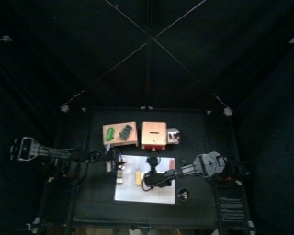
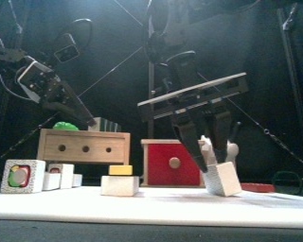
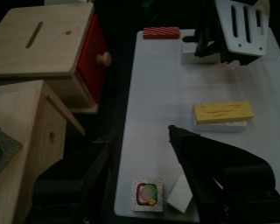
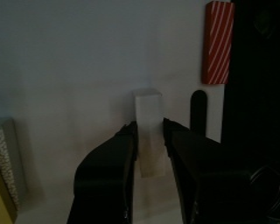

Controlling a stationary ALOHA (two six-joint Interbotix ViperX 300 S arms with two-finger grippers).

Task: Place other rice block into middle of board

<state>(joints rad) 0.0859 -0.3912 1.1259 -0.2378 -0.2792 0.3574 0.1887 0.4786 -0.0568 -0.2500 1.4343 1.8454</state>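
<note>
Front view: right gripper (image 2: 215,149) clasps the small white rice block (image 2: 222,178), lower right, long axis roughly level, running front to back. Block's underside touches the flat white rectangular board (image 2: 167,205). Left gripper (image 3: 206,171): open, empty.

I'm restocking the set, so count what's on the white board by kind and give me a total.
Plain white blocks: 2
Yellow-topped block: 1
Red-striped piece: 1
Picture-faced blocks: 2
Total: 6
</note>
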